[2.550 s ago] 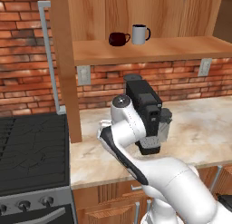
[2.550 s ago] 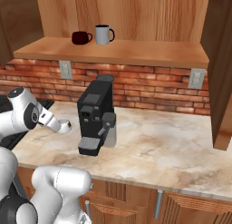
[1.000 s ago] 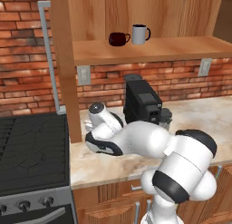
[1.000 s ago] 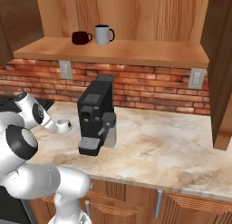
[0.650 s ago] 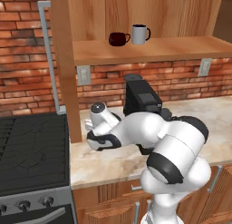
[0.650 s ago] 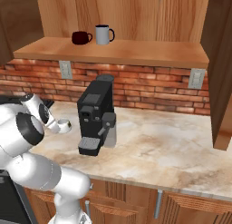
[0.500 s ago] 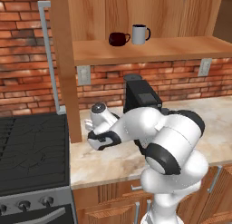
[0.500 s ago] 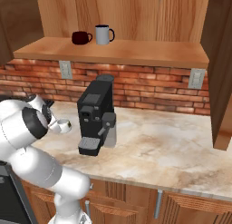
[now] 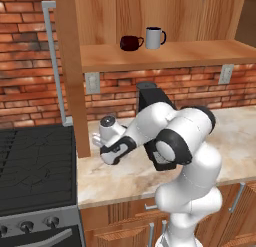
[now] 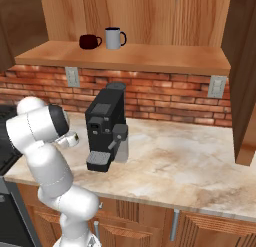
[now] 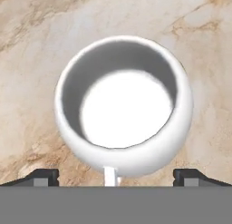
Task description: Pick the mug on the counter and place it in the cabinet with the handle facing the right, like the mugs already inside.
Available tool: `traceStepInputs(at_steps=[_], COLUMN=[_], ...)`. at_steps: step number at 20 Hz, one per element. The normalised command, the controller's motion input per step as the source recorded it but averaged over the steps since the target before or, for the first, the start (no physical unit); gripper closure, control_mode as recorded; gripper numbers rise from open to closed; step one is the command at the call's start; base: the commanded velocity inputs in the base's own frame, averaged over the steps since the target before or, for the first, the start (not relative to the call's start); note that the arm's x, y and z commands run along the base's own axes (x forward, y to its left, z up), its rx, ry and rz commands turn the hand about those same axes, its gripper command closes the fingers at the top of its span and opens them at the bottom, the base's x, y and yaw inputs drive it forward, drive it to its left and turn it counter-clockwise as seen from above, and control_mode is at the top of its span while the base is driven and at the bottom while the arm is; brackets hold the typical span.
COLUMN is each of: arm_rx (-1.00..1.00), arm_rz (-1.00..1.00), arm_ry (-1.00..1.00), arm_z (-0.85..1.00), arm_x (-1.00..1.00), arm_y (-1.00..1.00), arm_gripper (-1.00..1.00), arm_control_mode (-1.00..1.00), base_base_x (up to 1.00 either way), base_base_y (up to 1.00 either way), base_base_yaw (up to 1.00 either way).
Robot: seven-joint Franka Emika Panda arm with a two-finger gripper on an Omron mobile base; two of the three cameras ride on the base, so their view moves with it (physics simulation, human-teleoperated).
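The cabinet [image 9: 165, 56] spans the wall above the brick, cut off at the top in both base views; its thick shelf carries the mugs [image 9: 144, 40], a dark red one beside a taller white one, both handles toward the right in the left base view. No writing or label can be read on them or anywhere else.

Below, the counter [image 10: 190, 161] runs wide and marbled. In the left base view the robot's own white arm covers a good part of it and hides most of the black coffee machine [image 10: 106, 128], which stands clear in the right base view; no brand mark can be made out on it. At the left edge of the left base view a black stove [image 9: 32, 166] is cut off by the frame.

The mug [image 11: 123, 123] stands upright on the counter near the wooden side post, seen from straight above in the hand view, its inside bare and white. Its handle [image 11: 110, 176] shows as a short white stub at the lower edge, partly cut off. In the right base view only a sliver of the mug peeks out beside the arm.

The gripper [image 11: 115, 175] hangs over the mug with its fingertips [image 11: 38, 177] spread wide, one on either side of the mug's handle, apart from it and grasping nothing.
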Motion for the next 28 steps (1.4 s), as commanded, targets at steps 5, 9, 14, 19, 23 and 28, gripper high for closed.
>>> traceStepInputs(at_steps=[5, 9, 14, 19, 23, 28], arm_rx=[0.00, 0.00, 0.00, 0.00, 0.00, 0.00], arm_rz=[-0.03, -0.03, -0.04, -0.05, -0.04, -0.01], arm_ry=[0.02, 0.01, 0.03, 0.01, 0.00, 0.00], arm_z=[-0.17, -0.14, -0.17, -0.15, -0.01, 0.00], arm_x=[0.32, 0.32, 0.39, 0.31, 0.12, 0.00], arm_y=[0.11, 0.11, 0.11, 0.08, 0.02, 0.00], arm_gripper=[-1.00, -1.00, 1.00, 1.00, 1.00, 1.00], arm_control_mode=[-1.00, -1.00, -1.00, -1.00, -1.00, -1.00], base_base_x=[0.00, 0.00, 0.00, 0.00, 0.00, 0.00], base_base_y=[0.00, 0.00, 0.00, 0.00, 0.00, 0.00], base_base_yaw=[0.00, 0.00, 0.00, 0.00, 0.00, 0.00])
